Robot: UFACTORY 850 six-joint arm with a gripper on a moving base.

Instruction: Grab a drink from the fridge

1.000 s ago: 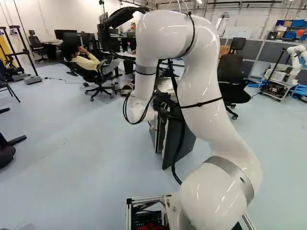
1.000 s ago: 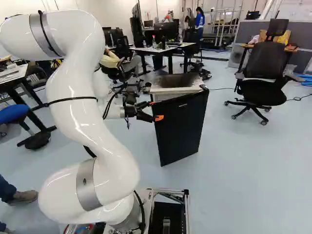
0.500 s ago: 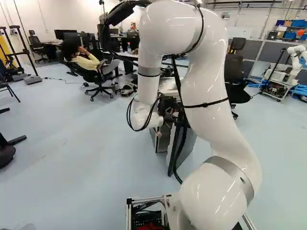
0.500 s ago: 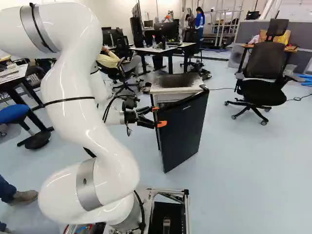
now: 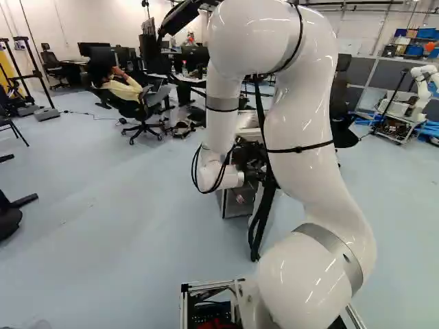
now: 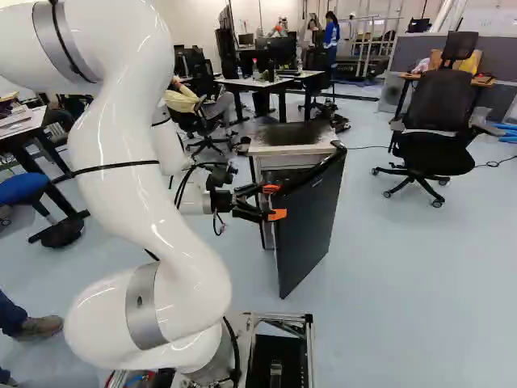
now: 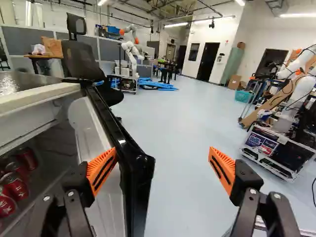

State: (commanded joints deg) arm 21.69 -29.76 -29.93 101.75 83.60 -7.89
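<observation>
Red metal drink cans (image 7: 15, 186) are seen inside the open pale-bodied fridge (image 6: 283, 145), on the far side of the door's inner face from the free floor beside it. By the fridge's top a dark, worn-looking patch is framed with a pale rim. Its black-fronted door (image 6: 311, 222) is swung partly open, and the door's glossy black edge is brought between the two fingers of the black gripper (image 6: 275, 202). The fingers are spread wide, and nothing is gripped: one orange ribbed pad (image 7: 102, 170) is set close against the white inner side of the door, though contact cannot be told for certain, while the other is held well apart over open floor.

Smooth pale blue-grey floor (image 6: 404, 267) is spread around the fridge. Beyond it, a black office chair (image 6: 440, 121) is placed near grey partition panels (image 7: 29, 42). Farther off, bright blue tubes (image 7: 158, 85) are laid beside another robot (image 7: 131, 57), mounted on a cart. A teal basket (image 7: 243, 96) is set down near brown cardboard boxes (image 7: 234, 81), and the room is enclosed by white walls (image 7: 217, 29).
</observation>
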